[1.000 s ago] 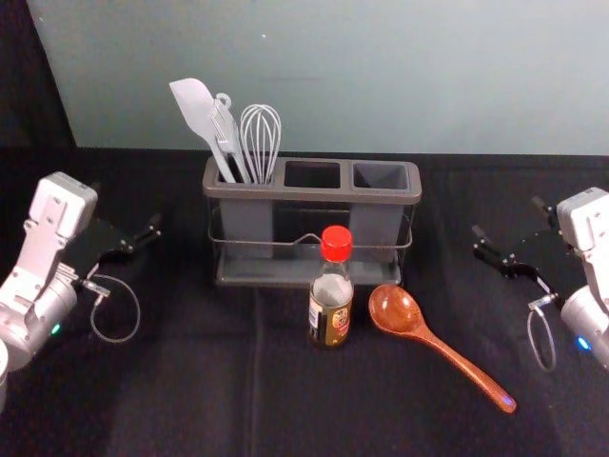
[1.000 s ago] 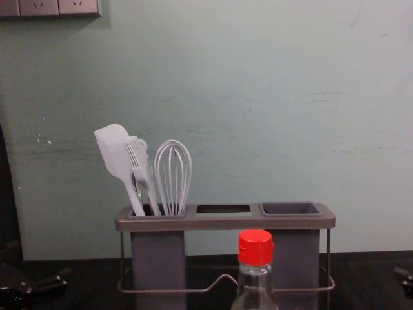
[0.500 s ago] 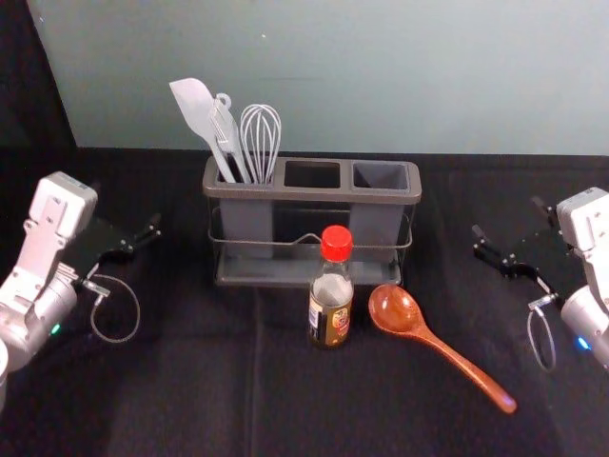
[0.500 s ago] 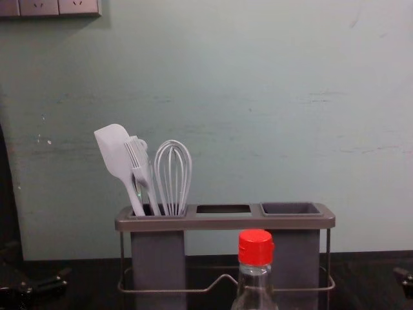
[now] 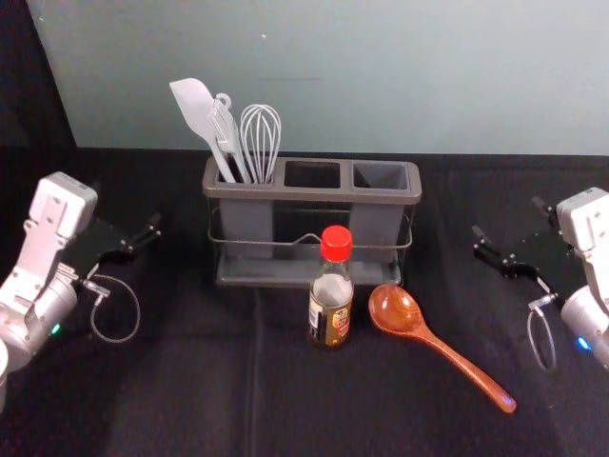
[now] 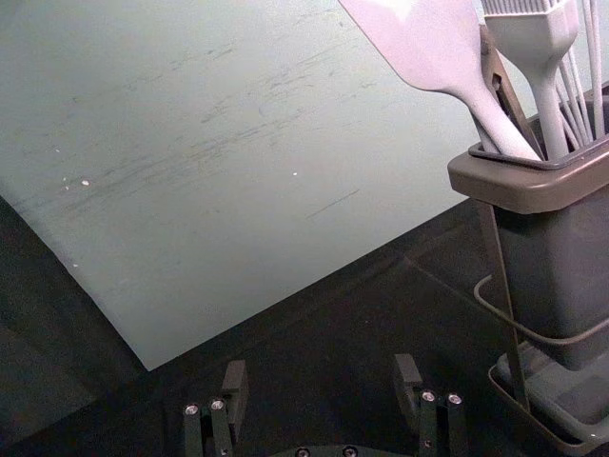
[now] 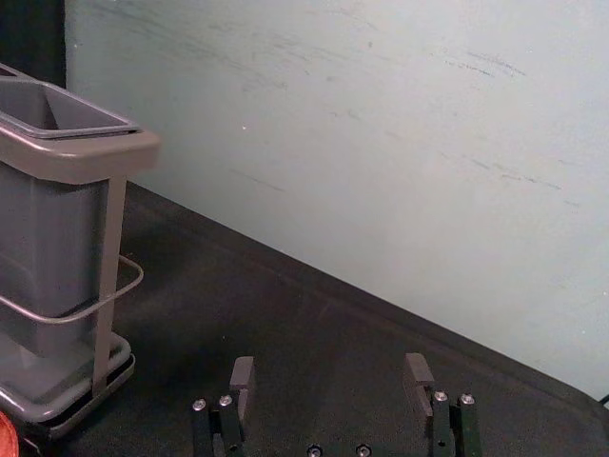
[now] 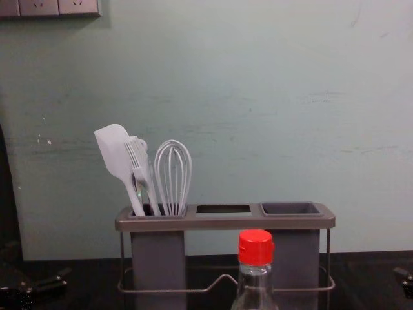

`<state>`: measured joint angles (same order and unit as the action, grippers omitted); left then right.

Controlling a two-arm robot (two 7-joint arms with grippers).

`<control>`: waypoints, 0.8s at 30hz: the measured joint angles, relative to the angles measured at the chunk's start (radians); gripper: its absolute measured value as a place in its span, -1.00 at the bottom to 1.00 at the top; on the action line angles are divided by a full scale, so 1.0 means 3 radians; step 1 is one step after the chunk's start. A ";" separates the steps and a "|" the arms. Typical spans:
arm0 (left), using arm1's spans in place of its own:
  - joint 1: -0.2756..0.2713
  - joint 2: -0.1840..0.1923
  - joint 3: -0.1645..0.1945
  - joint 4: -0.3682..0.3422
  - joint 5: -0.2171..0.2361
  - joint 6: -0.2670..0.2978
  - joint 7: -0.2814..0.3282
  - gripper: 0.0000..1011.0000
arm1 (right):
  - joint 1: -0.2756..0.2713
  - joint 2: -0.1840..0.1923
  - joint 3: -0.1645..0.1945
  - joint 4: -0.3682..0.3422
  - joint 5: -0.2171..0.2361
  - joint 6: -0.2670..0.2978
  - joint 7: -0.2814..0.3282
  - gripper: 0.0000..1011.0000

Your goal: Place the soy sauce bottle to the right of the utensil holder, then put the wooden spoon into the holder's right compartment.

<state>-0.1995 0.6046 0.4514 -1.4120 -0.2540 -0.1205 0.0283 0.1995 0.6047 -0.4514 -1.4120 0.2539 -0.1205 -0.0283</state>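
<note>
Soy sauce bottle: upright on the surface, long axis vertical, just in front of the utensil holder, slightly right of its centre. From the right gripper, jaws open and empty: leftward and toward the body, apparently the shorter reach. Left gripper: idle at left, jaws likewise spread. Wooden spoon: just beside the bottle, right side.

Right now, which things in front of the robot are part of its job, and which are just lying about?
Part of the job:
- utensil holder
- soy sauce bottle, in front of it
- wooden spoon, right of the bottle

Just there:
- spatula, brush and whisk, in the holder's left compartment
- wall sockets, up at left
</note>
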 joint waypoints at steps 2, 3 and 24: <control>0.0000 0.0000 0.0000 0.0000 0.0000 0.0000 0.0000 0.99 | 0.0000 0.0000 0.0000 0.0000 0.0000 0.0000 0.0000 0.98; 0.0000 0.0000 0.0000 0.0000 0.0000 0.0000 0.0000 0.99 | 0.0000 0.0000 0.0000 0.0000 0.0000 0.0000 0.0000 0.98; 0.0000 0.0000 0.0000 0.0000 0.0000 0.0000 0.0000 0.99 | -0.0408 0.0229 0.0132 -0.0456 -0.0067 0.0045 0.0044 0.98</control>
<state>-0.1995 0.6047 0.4514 -1.4120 -0.2539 -0.1206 0.0283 0.0772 0.6734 -0.4119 -1.5489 0.2339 -0.1071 -0.0151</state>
